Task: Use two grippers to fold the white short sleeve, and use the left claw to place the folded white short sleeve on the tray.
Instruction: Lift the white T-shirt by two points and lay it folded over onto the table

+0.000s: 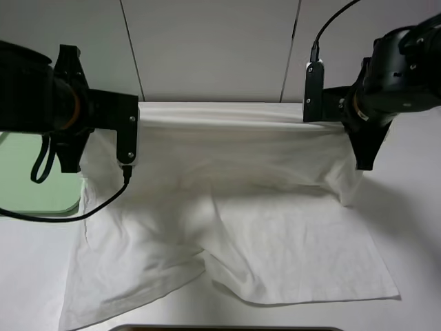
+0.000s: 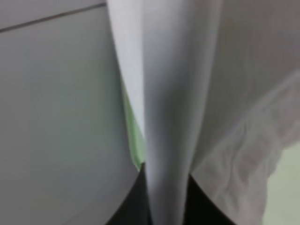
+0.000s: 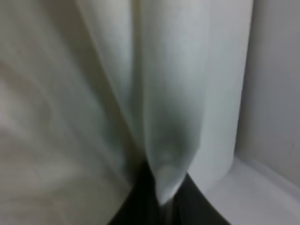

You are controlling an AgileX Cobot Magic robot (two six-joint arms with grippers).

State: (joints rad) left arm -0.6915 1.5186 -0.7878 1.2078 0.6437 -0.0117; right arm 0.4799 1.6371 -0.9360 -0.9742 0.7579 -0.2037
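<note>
The black left claw (image 1: pixel 74 160) and right claw (image 1: pixel 364 157) each pinch a fold of the large, plain white thin-fabric T-shirt (image 1: pixel 241 207). It stretches between them and trails onto the white surface (image 1: pixel 413 234). A flat light-green plastic tray (image 1: pixel 34 183) lies just beside the left claw.

High camera looks down; wrist cameras sit close on the shared white short sleeve (image 1: pixel 275 234).

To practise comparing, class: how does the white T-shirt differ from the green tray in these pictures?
The shirt is white, the tray light green. The shirt is soft and wrinkled, the tray flat. The shirt's far edge is pinched up by the left gripper and right gripper; the tray is held by neither. Both rest on the table.
</note>
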